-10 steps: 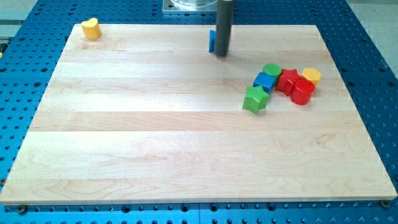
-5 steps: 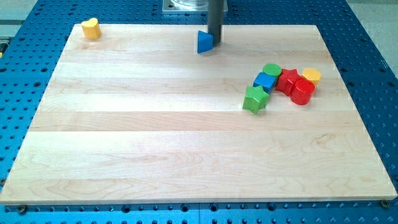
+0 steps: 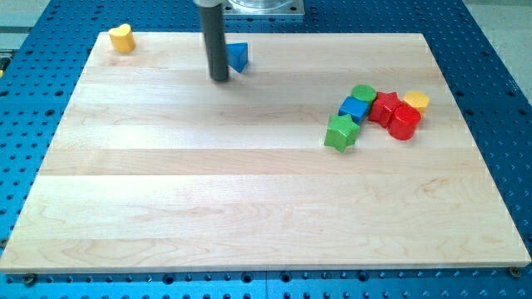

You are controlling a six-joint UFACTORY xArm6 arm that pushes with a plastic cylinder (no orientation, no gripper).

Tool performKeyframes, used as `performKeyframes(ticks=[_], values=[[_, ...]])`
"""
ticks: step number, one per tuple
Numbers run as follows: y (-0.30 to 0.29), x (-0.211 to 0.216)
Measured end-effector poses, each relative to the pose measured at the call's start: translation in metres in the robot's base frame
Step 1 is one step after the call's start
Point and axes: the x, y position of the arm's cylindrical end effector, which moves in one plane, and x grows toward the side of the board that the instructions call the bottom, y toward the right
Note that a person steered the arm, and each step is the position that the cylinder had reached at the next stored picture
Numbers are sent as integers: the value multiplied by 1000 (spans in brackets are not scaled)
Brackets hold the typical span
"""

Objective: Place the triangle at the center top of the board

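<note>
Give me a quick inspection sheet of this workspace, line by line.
Surface: wooden board on a blue perforated table.
Job's things: blue triangle near the view's top edge, slightly left of centre.
Clutter: yellow heart at top left; at right, a cluster of green star, blue cube, green cylinder, red star, red cylinder, yellow block.
Hand: none; my tip sits just left of the triangle.
Cables: nothing seen.
Surroundings: metal base plate at top.

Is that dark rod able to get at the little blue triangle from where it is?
Probably yes: my tip sits just to the view's left of the blue triangle, with nothing between them.
</note>
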Motion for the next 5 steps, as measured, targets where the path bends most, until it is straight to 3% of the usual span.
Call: performKeyframes(ticks=[1,2,3,4,5], values=[[9,-12],[-18,-25],[50,-31],[68,-32],[37,3]])
